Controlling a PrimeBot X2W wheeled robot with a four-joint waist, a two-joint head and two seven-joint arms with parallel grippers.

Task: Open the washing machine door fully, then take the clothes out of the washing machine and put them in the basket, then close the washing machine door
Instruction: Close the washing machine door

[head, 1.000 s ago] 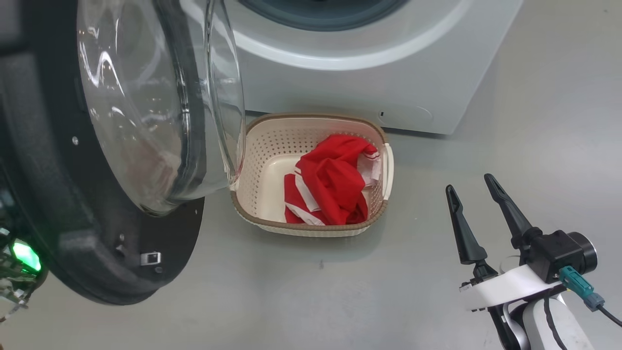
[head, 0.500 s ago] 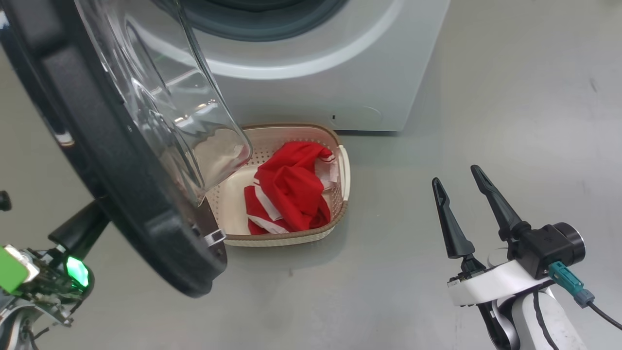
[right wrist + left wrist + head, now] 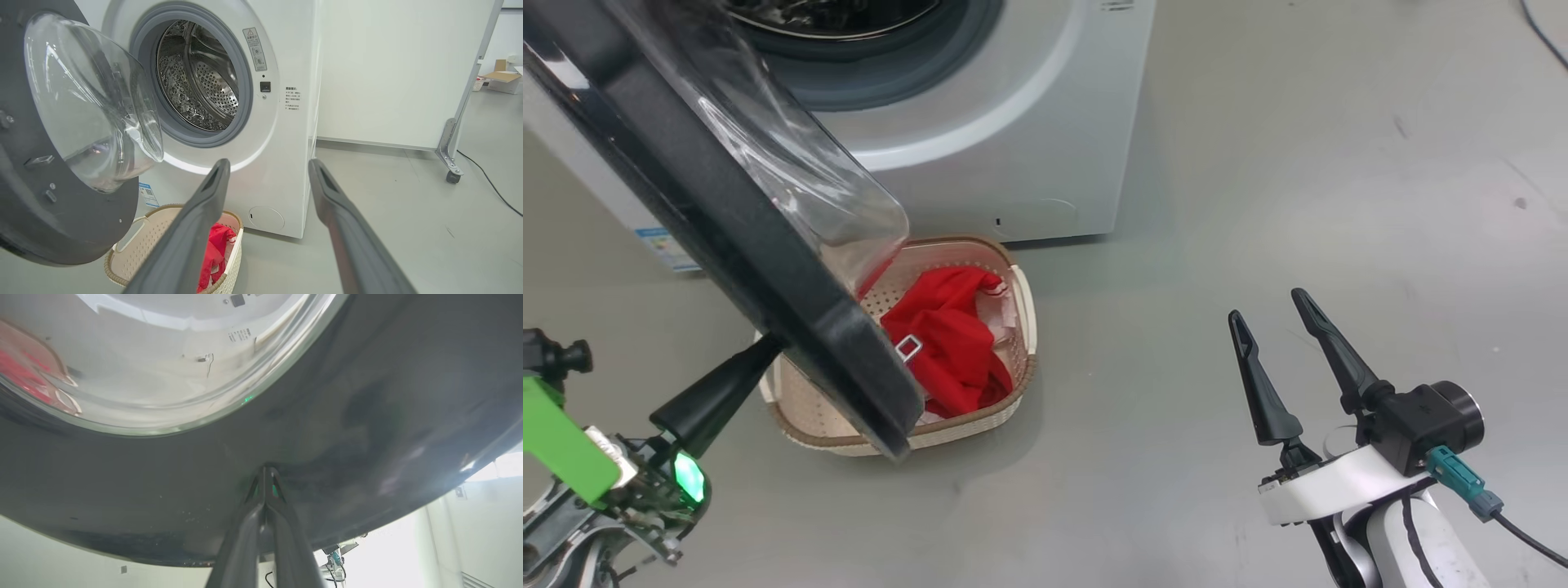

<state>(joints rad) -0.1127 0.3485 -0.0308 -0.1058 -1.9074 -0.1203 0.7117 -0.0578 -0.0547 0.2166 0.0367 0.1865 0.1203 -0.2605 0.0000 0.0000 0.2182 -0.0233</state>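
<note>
The door (image 3: 727,220) is now swung nearer the washing machine (image 3: 1013,163) than a second ago; the left gripper (image 3: 265,473) newly shows behind it.

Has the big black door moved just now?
Yes, swinging shut: the glossy round black door now overlaps the cream plastic basket; earlier it hung beside it.

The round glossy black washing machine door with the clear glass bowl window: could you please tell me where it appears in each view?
Head view: the washing machine door slants across the upper left.
Left wrist view: its glossy outer face curves across the middle.
Right wrist view: left side, matte inner face showing.
Shared landmark: bright red clothes in the cream perforated basket below it; left wrist: red tint in glass.
</note>
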